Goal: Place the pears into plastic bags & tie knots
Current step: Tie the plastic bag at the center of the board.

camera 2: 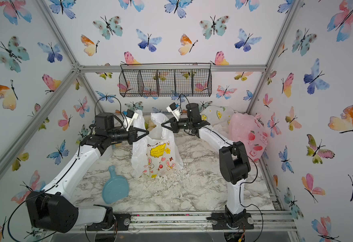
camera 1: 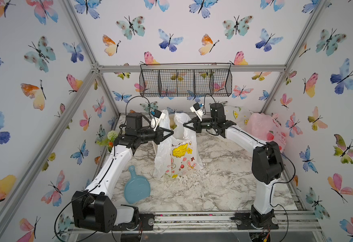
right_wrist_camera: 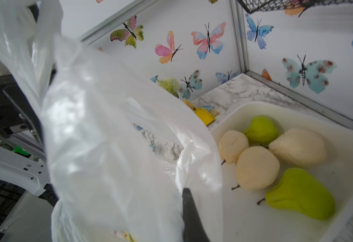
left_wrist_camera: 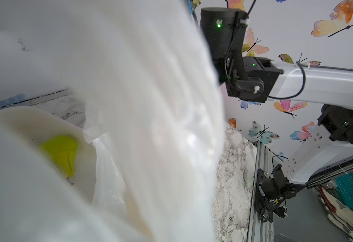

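Note:
The bunny-print plastic bag [camera 1: 178,155] stands mid-table in both top views, its two handles pulled up and apart. My left gripper [camera 1: 171,132] is shut on the left handle [camera 1: 164,121]. My right gripper [camera 1: 185,125] is shut on the right handle [camera 1: 181,118]. In the right wrist view one dark finger [right_wrist_camera: 190,213] shows against the plastic [right_wrist_camera: 112,150]. Plastic [left_wrist_camera: 150,125] hides the left jaws in the left wrist view. Several pears, green [right_wrist_camera: 301,193] and cream [right_wrist_camera: 257,167], lie in the white tray [right_wrist_camera: 244,213] behind the bag. A pink bag [camera 1: 263,127] and a lemon bag [camera 1: 238,114] sit full at the back right; their knots do not show.
A blue paddle-shaped board [camera 1: 136,186] lies on the marble table at the front left. Potted flowers [camera 1: 110,139] stand by the left arm. A wire basket [camera 1: 185,80] hangs on the back wall above the grippers. A yellow brush [right_wrist_camera: 202,113] lies beside the tray.

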